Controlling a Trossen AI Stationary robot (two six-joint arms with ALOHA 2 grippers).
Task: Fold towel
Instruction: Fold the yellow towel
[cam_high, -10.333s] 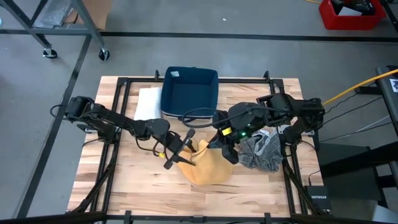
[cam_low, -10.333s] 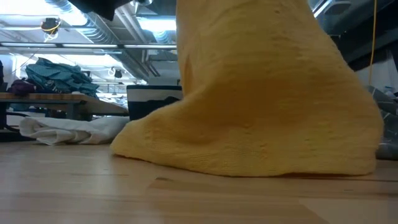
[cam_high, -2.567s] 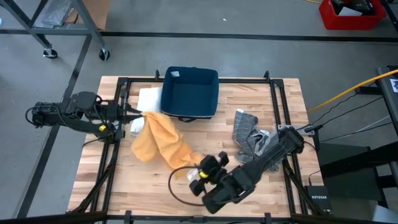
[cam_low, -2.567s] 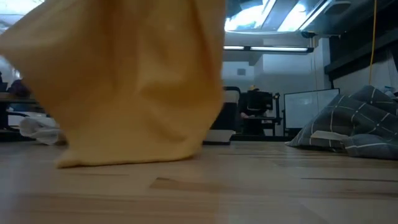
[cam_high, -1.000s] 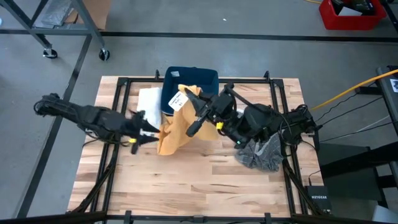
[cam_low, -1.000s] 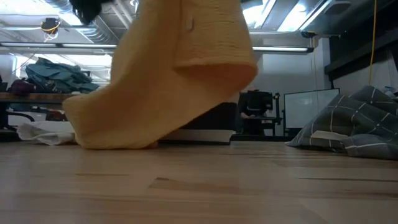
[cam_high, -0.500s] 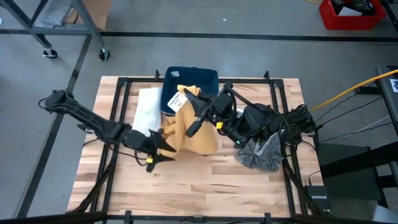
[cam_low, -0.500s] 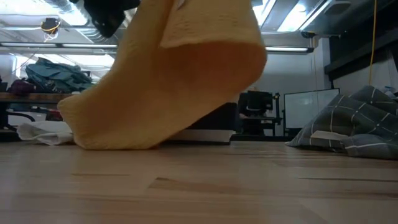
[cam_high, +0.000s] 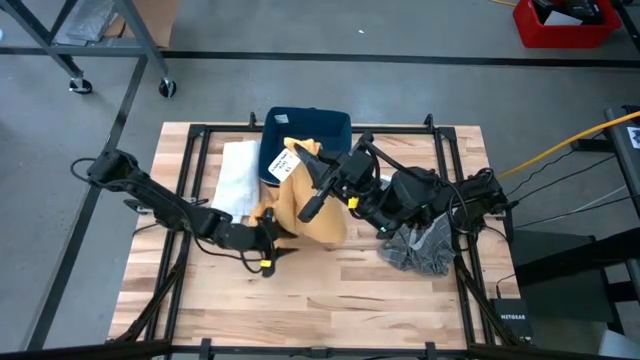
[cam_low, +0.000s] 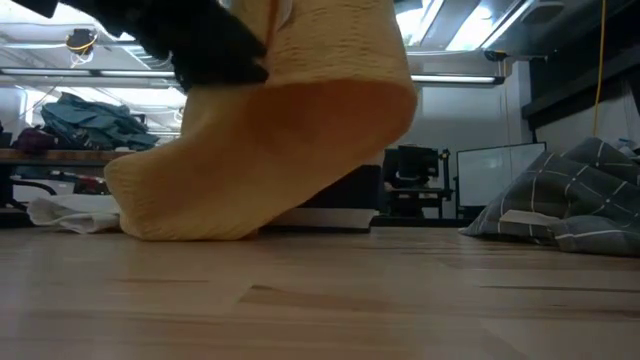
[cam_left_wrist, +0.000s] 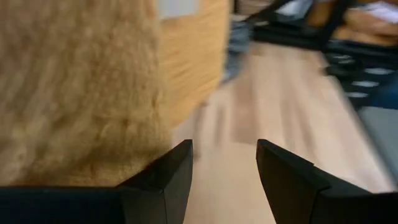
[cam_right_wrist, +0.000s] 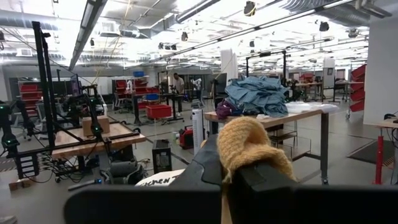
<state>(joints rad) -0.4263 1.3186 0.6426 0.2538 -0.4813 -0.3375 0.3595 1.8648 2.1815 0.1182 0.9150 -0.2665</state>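
item: yellow towel, hanging mid-table in front of the blue bin, its lower edge resting on the wooden table. we find the right gripper raised, fingers pressed together on the towel's top corner beside its white tag. we find the left gripper low against the towel's lower edge, fingers spread, gripping nothing. also listed: grey checked cloth, white cloth.

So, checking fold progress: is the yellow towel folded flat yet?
No. The yellow towel hangs bunched from the shut right gripper, lower edge on the table.
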